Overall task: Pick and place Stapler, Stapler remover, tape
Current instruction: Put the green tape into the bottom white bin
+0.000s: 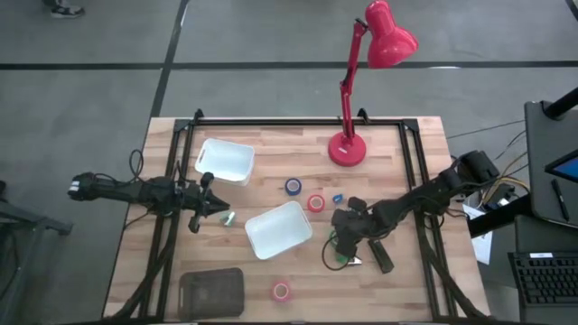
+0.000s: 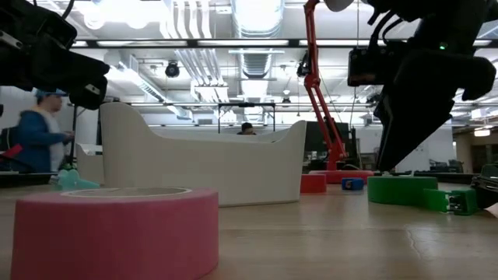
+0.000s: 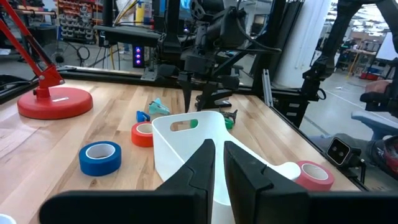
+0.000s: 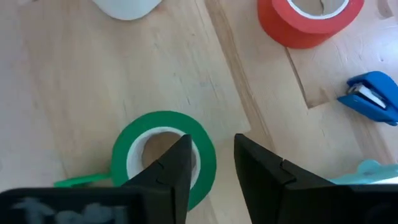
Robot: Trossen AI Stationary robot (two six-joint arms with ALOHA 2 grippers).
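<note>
The green tape roll (image 1: 338,256) lies flat on the table, with a small green piece (image 2: 451,201) beside it. My right gripper (image 4: 210,149) is open and hangs just above the green tape roll (image 4: 163,157), one finger over the pale core and one past the rim. I cannot tell whether it touches. The black stapler (image 1: 381,255) lies right of the roll. A blue staple remover (image 1: 337,198), red tape (image 1: 315,203), blue tape (image 1: 293,186) and pink tape (image 1: 281,290) lie apart. My left gripper (image 1: 212,209) waits shut, left of the white bin (image 1: 278,229).
A second white bin (image 1: 226,161) stands toward the far left and a dark tray (image 1: 212,291) at the near edge. The red lamp's base (image 1: 347,149) sits at the far side. A teal item (image 1: 228,218) lies by my left gripper. A person (image 2: 39,136) stands in the room beyond.
</note>
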